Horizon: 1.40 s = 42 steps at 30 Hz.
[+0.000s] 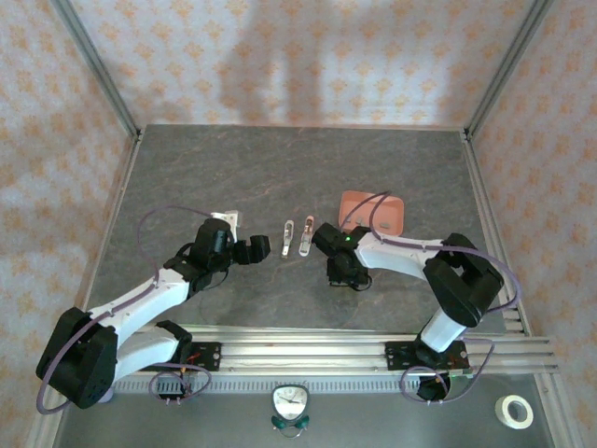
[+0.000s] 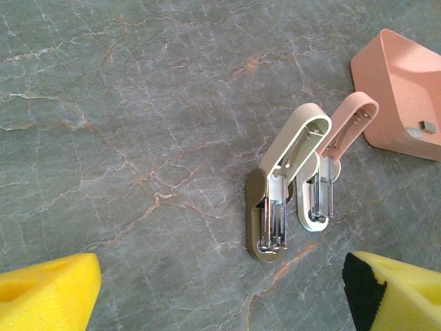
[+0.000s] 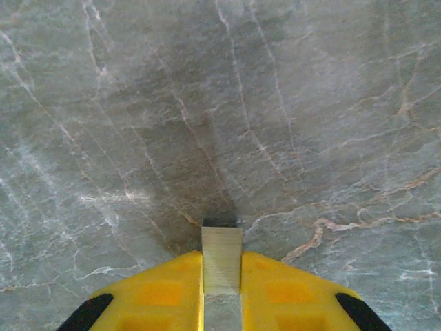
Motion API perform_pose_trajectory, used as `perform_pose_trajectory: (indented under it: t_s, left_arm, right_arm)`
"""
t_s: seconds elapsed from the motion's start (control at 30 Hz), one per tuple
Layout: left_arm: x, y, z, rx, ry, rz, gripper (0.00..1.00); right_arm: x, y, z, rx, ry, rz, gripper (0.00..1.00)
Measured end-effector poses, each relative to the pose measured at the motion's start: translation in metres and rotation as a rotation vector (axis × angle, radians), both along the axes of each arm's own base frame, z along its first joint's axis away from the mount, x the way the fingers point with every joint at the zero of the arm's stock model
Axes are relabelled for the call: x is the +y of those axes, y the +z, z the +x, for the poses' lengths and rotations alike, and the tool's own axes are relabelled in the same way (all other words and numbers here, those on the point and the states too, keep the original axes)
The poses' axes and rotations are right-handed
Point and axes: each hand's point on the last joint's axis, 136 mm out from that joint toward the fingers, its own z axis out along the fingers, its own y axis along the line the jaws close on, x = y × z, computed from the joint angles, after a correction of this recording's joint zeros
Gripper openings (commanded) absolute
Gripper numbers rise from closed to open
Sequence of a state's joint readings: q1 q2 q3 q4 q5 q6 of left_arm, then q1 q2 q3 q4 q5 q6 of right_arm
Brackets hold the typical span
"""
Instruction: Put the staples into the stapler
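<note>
Right gripper (image 3: 222, 272) clamps the staples (image 3: 222, 245) — light, stiff, probably brittle, best pinched flat-sided — left gripper (image 2: 220, 293) agape at 9 o'clock of the staplers (image 1: 288, 238).

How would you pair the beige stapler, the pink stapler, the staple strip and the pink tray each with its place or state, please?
Things:
1. beige stapler
2. pink stapler
3. staple strip
4. pink tray

Places or states:
A. pinched in the right gripper
B. lying open, nearer the tray
C. lying open, farther from the tray
D. holds a small grey piece

Pairs: 1-C; 2-B; 3-A; 4-D
</note>
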<state>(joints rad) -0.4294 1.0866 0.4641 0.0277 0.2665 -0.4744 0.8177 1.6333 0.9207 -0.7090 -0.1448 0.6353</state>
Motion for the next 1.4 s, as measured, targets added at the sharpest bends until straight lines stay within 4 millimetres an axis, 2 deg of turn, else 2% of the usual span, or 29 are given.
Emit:
perform_pose_trajectory:
  t_s: [0.1, 0.23, 0.37, 0.47, 0.73, 1.0, 1.23, 1.4]
  left_arm:
    - [0.001, -0.002, -0.001, 0.003, 0.0, 0.002, 0.92]
    - [0.001, -0.004, -0.002, 0.006, 0.0, 0.003, 0.92]
    - [0.001, -0.004, -0.003, 0.006, 0.001, 0.003, 0.92]
    - [0.001, -0.004, -0.003, 0.006, 0.0, 0.003, 0.92]
    - [0.002, -0.004, -0.003, 0.005, 0.001, 0.003, 0.92]
    - [0.001, -0.004, -0.003, 0.005, 0.0, 0.002, 0.92]
    - [0.002, -0.008, -0.005, 0.012, 0.0, 0.006, 0.92]
    - [0.003, -0.01, -0.006, 0.016, 0.0, 0.008, 0.92]
  right_arm:
    - [-0.001, 0.001, -0.002, 0.011, 0.016, -0.01, 0.34]
    - [-0.004, 0.014, -0.002, 0.017, 0.032, -0.029, 0.35]
    - [0.003, 0.04, 0.006, -0.022, 0.035, 0.008, 0.34]
    - [0.005, 0.047, 0.012, -0.029, 0.019, 0.033, 0.33]
    - [-0.003, 0.039, 0.017, 0.021, -0.04, 0.044, 0.32]
    - [-0.001, 0.029, 0.016, 0.062, -0.051, 0.058, 0.32]
    - [-0.004, 0.012, 0.011, 0.106, -0.052, 0.025, 0.29]
    - [-0.003, 0.009, 0.011, 0.109, -0.052, 0.031, 0.27]
